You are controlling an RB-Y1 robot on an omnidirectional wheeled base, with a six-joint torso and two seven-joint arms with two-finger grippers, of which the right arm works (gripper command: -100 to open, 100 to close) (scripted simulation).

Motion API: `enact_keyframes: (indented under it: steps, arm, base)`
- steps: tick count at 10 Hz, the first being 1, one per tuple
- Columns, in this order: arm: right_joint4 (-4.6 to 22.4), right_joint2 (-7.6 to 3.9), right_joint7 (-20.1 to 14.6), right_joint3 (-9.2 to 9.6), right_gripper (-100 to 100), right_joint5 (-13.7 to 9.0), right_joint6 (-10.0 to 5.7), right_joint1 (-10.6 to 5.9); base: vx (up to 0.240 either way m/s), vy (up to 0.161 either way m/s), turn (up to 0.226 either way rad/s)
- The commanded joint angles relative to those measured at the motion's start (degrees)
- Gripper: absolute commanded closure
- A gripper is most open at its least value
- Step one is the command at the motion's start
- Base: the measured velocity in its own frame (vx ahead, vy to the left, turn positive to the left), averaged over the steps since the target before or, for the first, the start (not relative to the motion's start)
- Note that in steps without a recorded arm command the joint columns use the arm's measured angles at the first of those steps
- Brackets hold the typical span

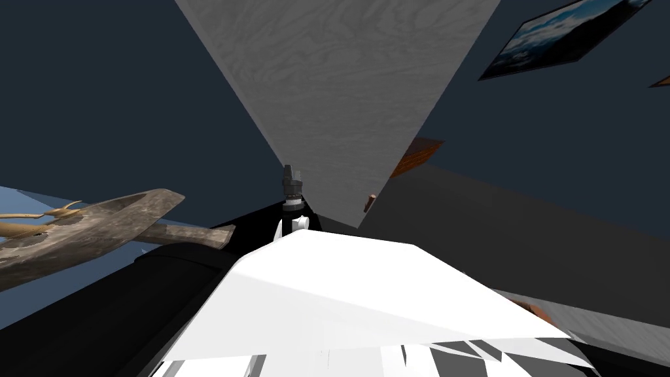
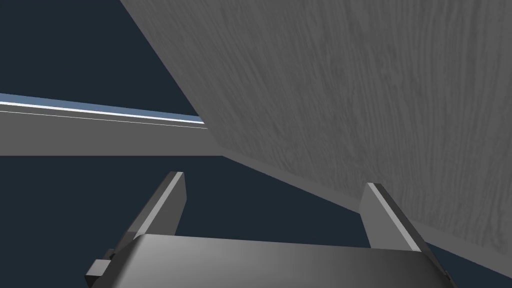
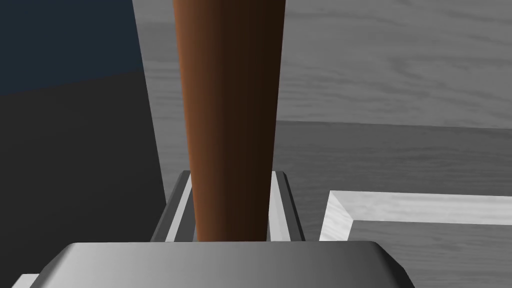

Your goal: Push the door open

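The door (image 1: 347, 85) is a grey wood-grain panel rising straight ahead of me. A brown handle (image 3: 230, 100), a straight bar, runs up between the fingers of my right gripper (image 3: 231, 175), which is shut on its sides, with the grey door face (image 3: 390, 65) behind it. A small brown stub of the handle (image 1: 370, 201) shows at the door's lower edge. My left gripper (image 2: 274, 180) is open and holds nothing, close beside the door panel (image 2: 350, 100); it shows small above my chest (image 1: 291, 178).
Dark blue walls flank the door on both sides. A mottled stone-like basin with a gold fitting (image 1: 98, 222) juts in at the left. A framed picture (image 1: 563, 36) hangs at the upper right. A pale wood moulding (image 3: 415, 207) lies near the right gripper.
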Motion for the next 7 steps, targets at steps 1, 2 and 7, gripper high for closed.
enact_keyframes:
  steps: [1,2,7]
  arm:
    - [0.4,-0.08,0.3,-1.51,100,-1.0,-1.77,-0.22]
    - [0.5,0.23,0.6,-2.21,100,-1.7,-2.35,-0.3]
    - [0.6,1.76,1.8,-4.5,100,-3.9,-4.11,-0.56]
  base:
    - [0.02,-0.18,0.055]
    - [0.023,-0.168,0.029]
    - [0.007,-0.184,0.033]
